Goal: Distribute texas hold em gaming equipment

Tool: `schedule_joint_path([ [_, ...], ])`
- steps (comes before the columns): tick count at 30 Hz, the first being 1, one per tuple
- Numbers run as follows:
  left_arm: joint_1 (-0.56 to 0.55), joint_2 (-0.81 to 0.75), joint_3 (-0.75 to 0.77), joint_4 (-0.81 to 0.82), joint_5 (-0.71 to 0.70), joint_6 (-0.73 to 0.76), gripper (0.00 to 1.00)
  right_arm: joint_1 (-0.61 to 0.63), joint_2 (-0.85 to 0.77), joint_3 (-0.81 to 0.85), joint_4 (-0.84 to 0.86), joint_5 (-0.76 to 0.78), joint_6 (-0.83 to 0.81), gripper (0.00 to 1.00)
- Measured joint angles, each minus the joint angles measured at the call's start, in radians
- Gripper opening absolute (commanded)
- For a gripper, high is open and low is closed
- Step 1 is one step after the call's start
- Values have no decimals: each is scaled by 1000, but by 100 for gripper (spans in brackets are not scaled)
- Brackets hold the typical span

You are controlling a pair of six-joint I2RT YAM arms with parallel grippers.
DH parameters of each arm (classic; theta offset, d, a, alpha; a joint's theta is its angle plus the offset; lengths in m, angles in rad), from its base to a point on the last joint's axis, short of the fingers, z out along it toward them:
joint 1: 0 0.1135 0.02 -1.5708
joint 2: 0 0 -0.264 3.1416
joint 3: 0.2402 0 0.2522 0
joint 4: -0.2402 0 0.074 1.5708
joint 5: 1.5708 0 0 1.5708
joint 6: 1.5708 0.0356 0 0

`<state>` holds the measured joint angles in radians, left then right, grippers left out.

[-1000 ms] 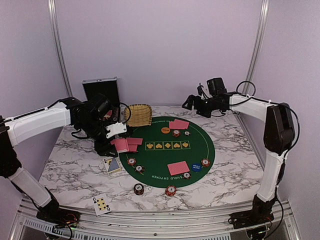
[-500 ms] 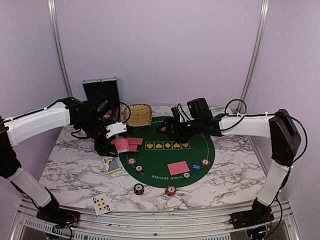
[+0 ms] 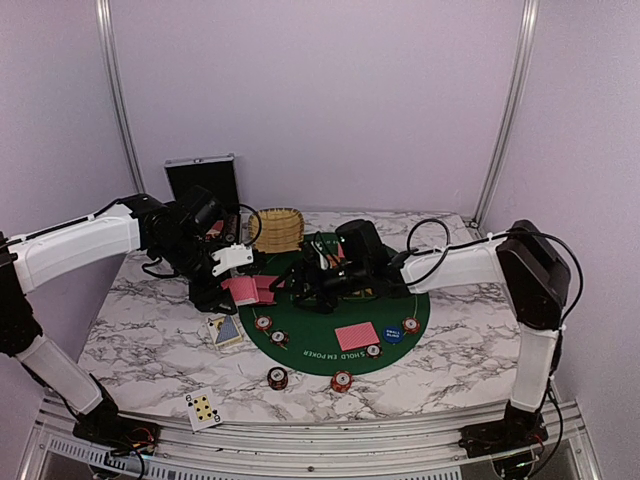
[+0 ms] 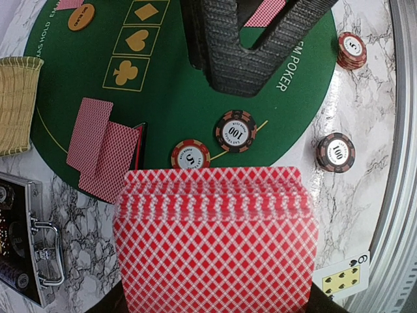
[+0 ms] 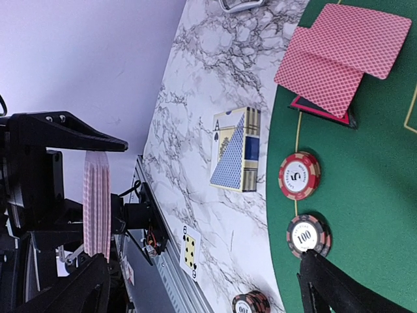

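I place everything on the marble bench [image 3: 470, 350] from the round green mat [image 4: 182, 91] at its middle. My right arm [image 3: 455, 268] reaches in from the mat's right side across its far half. The right claw [image 3: 303, 288] hangs over the mat's left part, jaws wide apart, with nothing between them. My left arm [image 3: 80, 240] comes in from the left. The left claw [image 3: 236, 272] sits just off the mat's left edge, clamped on a deck of red-backed cards [image 4: 215, 241].

Behind the mat to the left stands the black case [image 3: 203, 180], and the wicker basket [image 3: 278, 230] is just off the mat's far-left rim. A card box [image 5: 234, 156] lies beside the mat's near-left edge, and a face-up six [image 5: 189, 249] lies well off the same side.

Two dealt cards [image 5: 342, 55] overlap at the mat's left edge, covering part of the dark triangular marker [image 5: 322, 112]. Another card pair [image 3: 357, 335] lies on the mat's near side, with the blue disc [image 3: 392, 335] just to its right. Two poker chips [image 4: 236, 130] sit inside the mat's near-left rim, and two outer chips [image 4: 335, 151] sit just off its front. The orange disc [image 4: 81, 17] is on the mat's far side.
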<state>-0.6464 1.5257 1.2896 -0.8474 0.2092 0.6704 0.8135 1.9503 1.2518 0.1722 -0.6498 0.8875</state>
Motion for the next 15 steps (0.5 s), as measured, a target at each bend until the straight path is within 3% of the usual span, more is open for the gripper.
schedule_joint_path([
  [15, 0, 11, 15, -1, 0, -2, 5, 39, 80, 54, 153, -76, 106, 96],
])
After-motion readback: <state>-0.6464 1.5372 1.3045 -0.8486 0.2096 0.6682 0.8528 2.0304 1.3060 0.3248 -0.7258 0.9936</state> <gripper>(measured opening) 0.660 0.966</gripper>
